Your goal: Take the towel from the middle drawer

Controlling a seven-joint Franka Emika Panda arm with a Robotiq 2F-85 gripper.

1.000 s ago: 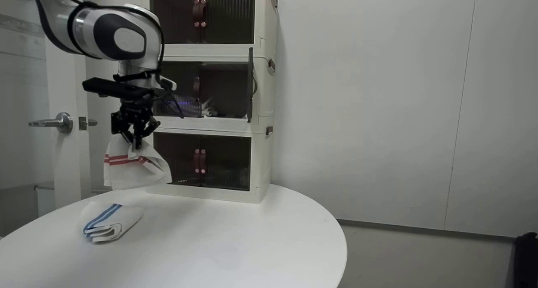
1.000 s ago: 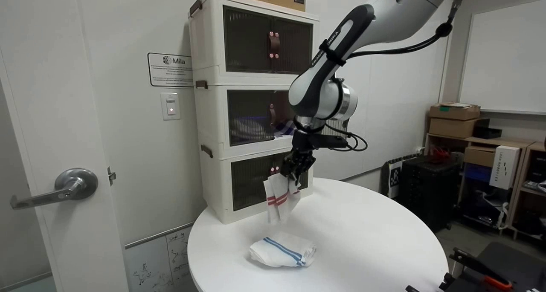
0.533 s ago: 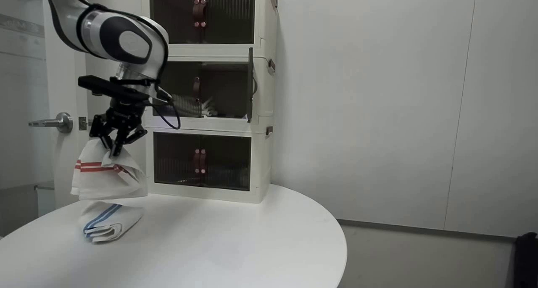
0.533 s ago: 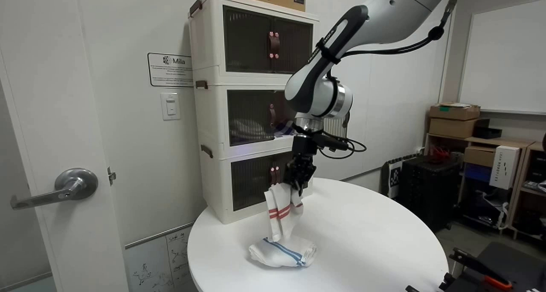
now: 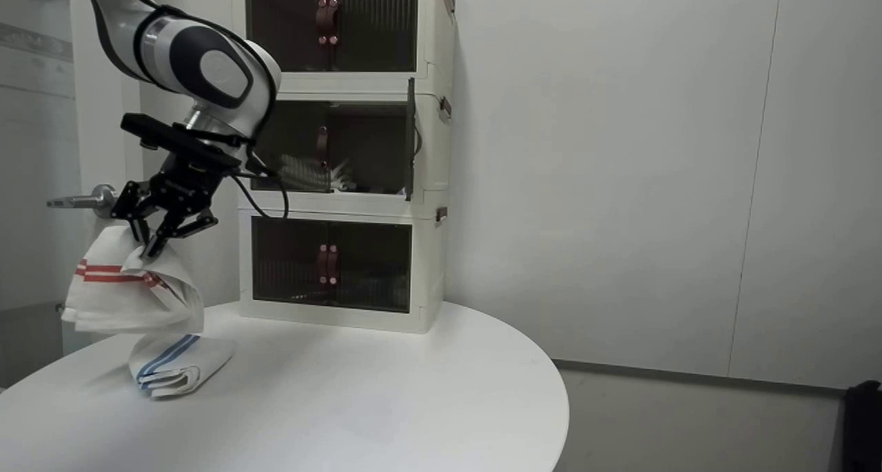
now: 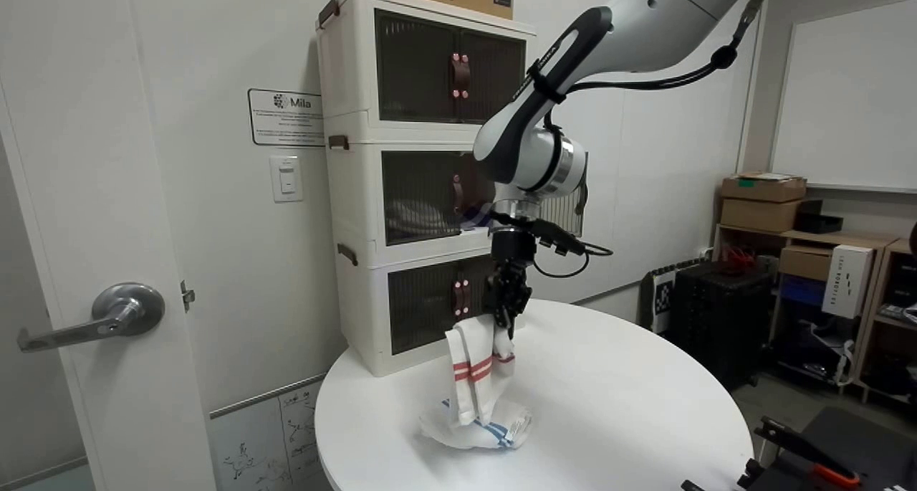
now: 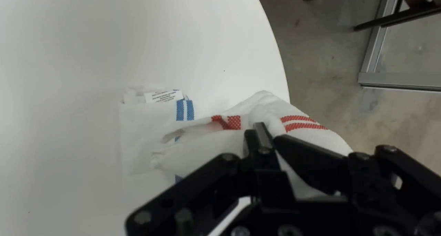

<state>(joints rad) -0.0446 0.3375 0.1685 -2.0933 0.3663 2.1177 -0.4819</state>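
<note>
White three-tier storage cabinet (image 6: 358, 190) stands beyond the gripper (image 5: 147, 248) and apart from it; its middle compartment (image 5: 372, 141), higher than the gripper, has one door leaf (image 5: 411, 141) swung open. An arm moving toward the cabinet could strike that leaf.

Round table (image 5: 386, 403) lies below the gripper. In the wrist view the load overlaps the table's edge; a release too far outward could let cloth slide to the floor (image 7: 317, 63).

Franka arm (image 5: 220, 72) reaches down from above the gripper, wrist bent; in that exterior view the gripper leans off vertical, slanting away from the cabinet.

One red-striped towel (image 5: 131, 300), judged the task's item, is outside the compartment and hangs beneath the gripper, partly unfolded. Below it, a folded blue-striped towel (image 5: 182, 365) rests on the table. Contact between the two cannot be confirmed; lowering at this spot could drag or rumple the lower one.

Gripper fingers (image 7: 260, 143) stand narrow, pinching a fold of the red-striped towel. Slippage is possible, given the small bite, under abrupt motion.
</note>
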